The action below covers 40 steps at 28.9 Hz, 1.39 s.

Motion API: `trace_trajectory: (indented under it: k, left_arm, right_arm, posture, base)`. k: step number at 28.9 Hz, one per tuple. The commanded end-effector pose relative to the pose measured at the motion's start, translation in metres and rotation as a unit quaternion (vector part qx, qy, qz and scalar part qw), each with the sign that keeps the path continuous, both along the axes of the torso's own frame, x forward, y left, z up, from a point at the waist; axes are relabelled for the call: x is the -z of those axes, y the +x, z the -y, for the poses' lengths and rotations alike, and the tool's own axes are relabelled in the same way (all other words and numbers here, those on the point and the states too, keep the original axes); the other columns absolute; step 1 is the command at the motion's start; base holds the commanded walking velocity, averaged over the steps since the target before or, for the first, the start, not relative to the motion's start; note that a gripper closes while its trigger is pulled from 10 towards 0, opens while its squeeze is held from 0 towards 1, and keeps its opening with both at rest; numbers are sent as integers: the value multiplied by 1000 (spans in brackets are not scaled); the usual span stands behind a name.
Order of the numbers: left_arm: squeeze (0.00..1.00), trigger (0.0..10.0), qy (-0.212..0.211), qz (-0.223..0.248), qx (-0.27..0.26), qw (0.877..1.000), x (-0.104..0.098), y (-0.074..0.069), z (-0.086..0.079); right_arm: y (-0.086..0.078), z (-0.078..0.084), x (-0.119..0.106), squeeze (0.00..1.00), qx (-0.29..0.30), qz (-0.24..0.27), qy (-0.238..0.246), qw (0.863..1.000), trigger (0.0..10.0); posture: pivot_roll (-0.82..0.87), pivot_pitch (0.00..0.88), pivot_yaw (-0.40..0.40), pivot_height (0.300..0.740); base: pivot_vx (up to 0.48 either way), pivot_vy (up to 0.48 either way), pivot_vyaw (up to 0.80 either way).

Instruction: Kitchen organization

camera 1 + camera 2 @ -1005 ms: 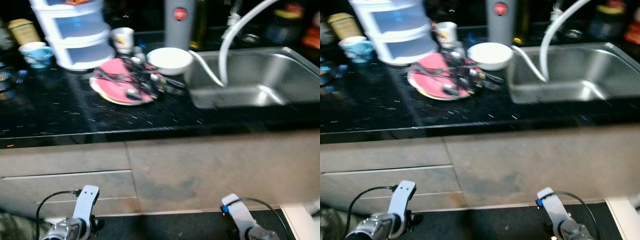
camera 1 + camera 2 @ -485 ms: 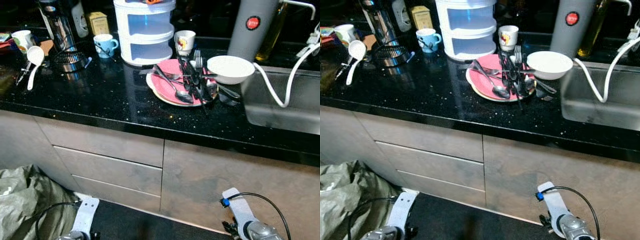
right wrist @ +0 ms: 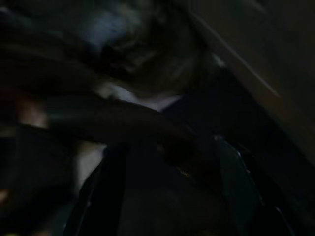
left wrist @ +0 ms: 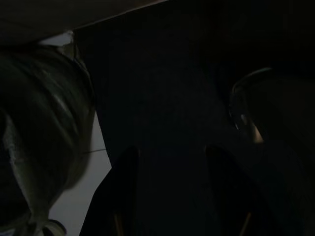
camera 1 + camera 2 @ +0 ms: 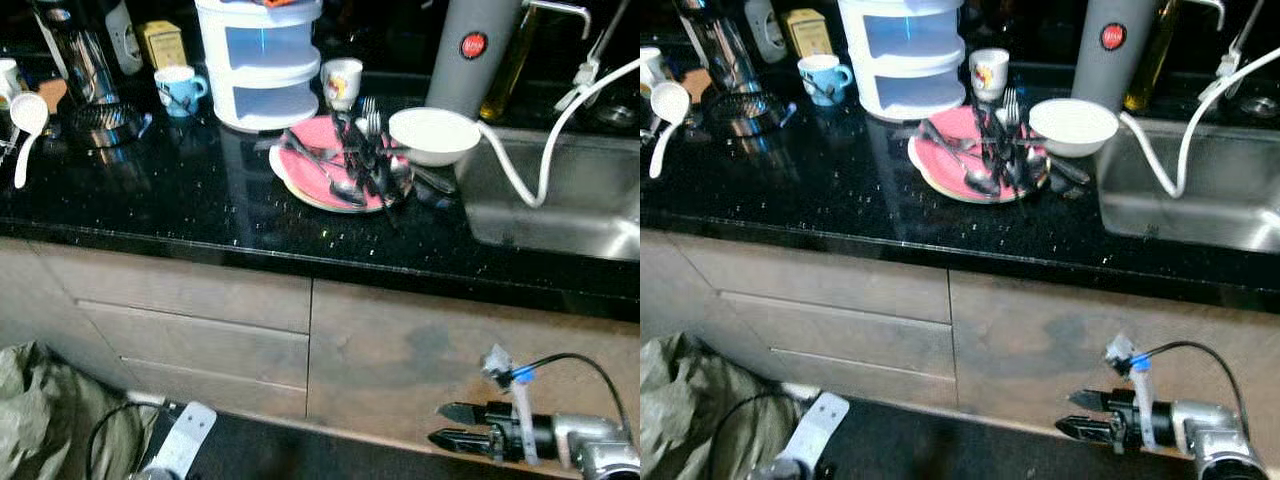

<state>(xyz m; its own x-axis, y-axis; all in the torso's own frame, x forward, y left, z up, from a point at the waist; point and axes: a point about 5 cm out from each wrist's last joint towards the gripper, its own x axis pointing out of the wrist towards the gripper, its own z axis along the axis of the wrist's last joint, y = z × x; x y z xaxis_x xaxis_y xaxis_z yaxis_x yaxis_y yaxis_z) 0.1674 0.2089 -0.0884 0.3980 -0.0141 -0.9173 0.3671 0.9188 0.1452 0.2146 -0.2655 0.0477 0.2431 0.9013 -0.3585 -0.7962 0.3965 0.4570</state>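
Nothing looks tidied yet: the pink plate [image 5: 330, 175] piled with cutlery [image 5: 362, 150] sits just left of the sink [image 5: 560, 190], the white bowl [image 5: 433, 135] touching it. My right gripper [image 5: 446, 425] hangs low before the cabinets, fingers slightly parted and empty; my left gripper [image 4: 170, 162] idles, also parted on nothing.

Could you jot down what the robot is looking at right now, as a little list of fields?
Place: black kitchen counter above wooden drawers
Plate: pink plate piled with cutlery
Bowl: white bowl, beside the plate, next to the sink
Cups: blue mug; white cup
Container: white tiered container
Right tool: low, before the cabinet, fingers apart
Left arm: hangs idle
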Motion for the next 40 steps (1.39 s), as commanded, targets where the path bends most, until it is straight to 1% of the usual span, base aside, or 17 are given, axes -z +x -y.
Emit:
trace_trajectory:
  k: [1, 6, 7, 9, 12, 15, 18, 20, 21, 22, 24, 26, 27, 30, 36, 37, 40]
  left_arm:
    - [0, 10000, 6, -7, 2, 1000, 2, -7, -4]
    - [0, 10000, 8, -8, 6, 1000, 2, -7, -5]
    - [0, 10000, 9, -8, 8, 1000, 2, -6, -5]
    - [0, 10000, 9, -8, 8, 1000, 2, -6, -5]
    - [0, 10000, 8, -7, 11, 1000, 1, -5, -3]
    - [0, 10000, 6, -7, 11, 1000, 2, -5, -2]
    - [0, 10000, 5, -10, 16, 1000, 3, -6, -1]
    - [0, 10000, 6, -12, 20, 1000, 3, -8, 0]
    - [0, 10000, 6, -12, 20, 1000, 3, -8, 0]
    - [0, 10000, 6, -13, 22, 1000, 4, -10, 0]
    - [0, 10000, 6, -13, 23, 1000, 4, -10, 0]
    - [0, 10000, 9, -17, 32, 999, 5, -13, -1]
    - [0, 10000, 9, -17, 32, 999, 5, -13, -1]
    - [0, 10000, 9, -22, 36, 999, 7, -18, 0]
    - [0, 10000, 6, -25, 38, 999, 9, -22, 1]
    - [0, 10000, 4, -25, 35, 999, 10, -25, 1]
    - [0, 10000, 2, -24, 32, 999, 10, -26, 1]
  right_arm:
    - [7, -17, -29, 0, -58, 37, 63, 996, 10000]
    - [13, -46, -74, 0, -112, 113, 149, 976, 10000]
    - [20, -63, -107, 0, -124, 170, 207, 955, 10000]
    - [20, -63, -107, 0, -124, 170, 207, 955, 10000]
    - [43, -85, -159, 0, -90, 292, 271, 913, 10000]
    - [56, -96, -183, 0, -59, 346, 263, 898, 10000]
    - [89, -115, -211, 0, 36, 419, 185, 888, 10000]
    - [111, -123, -214, 0, 94, 467, 75, 876, 10000]
    - [111, -123, -214, 0, 94, 467, 75, 876, 10000]
    - [120, -128, -217, 0, 113, 494, 17, 862, 10000]
    - [122, -129, -218, 0, 118, 501, 3, 858, 10000]
    - [134, -139, -217, 0, 106, 536, -81, 834, 10000]
    - [134, -139, -217, 0, 106, 536, -81, 834, 10000]
    - [147, -150, -216, 0, 69, 578, -188, 791, 10000]
    - [156, -145, -220, 0, 56, 598, -234, 764, 10000]
    - [160, -129, -224, 0, 41, 608, -282, 741, 10000]
    - [161, -114, -228, 0, 30, 605, -307, 734, 10000]
  posture:
    - [-9, 0, 21, 740]
    - [-16, 0, 26, 740]
    - [-19, 0, 26, 740]
    - [-19, 0, 26, 740]
    - [-22, 0, 27, 740]
    - [-21, 0, 30, 740]
    - [-23, 0, 35, 740]
    - [-19, 0, 30, 740]
    - [-19, 0, 30, 740]
    - [-12, 0, 25, 740]
    - [-12, 0, 25, 740]
    - [1, 9, 18, 740]
    - [1, 9, 18, 740]
    - [10, 29, 12, 740]
    - [27, 43, 2, 740]
    - [25, 50, 0, 740]
    - [26, 55, -2, 740]
  base:
    - [0, 0, 0]
    - [0, 0, 0]
    - [0, 0, 0]
    - [0, 0, 0]
    - [0, 0, 0]
    - [0, 0, 0]
    - [0, 0, 0]
    - [0, 0, 0]
    - [0, 0, 0]
    - [0, 0, 0]
    - [0, 0, 0]
    - [0, 0, 0]
    - [0, 0, 0]
    - [0, 0, 0]
    - [0, 0, 0]
    - [0, 0, 0]
    - [0, 0, 0]
